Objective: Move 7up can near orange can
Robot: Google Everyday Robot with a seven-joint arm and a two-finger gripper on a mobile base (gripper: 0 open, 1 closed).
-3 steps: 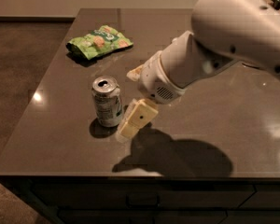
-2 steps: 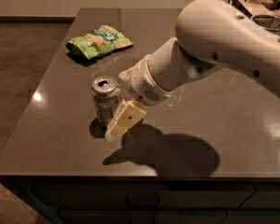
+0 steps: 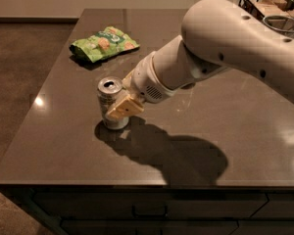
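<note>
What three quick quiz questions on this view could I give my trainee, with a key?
1. True or false: the silver can lies on its side on the table.
2. Where is the hand? A: at the silver can's side. B: high above the table. C: beyond the table's edge.
3. Is an orange can anywhere in view?
Key: 1 false, it stands upright. 2 A. 3 no.

single view | high, looking down on table [image 3: 59, 146] | close | pincer [image 3: 118, 104] centre-left
</note>
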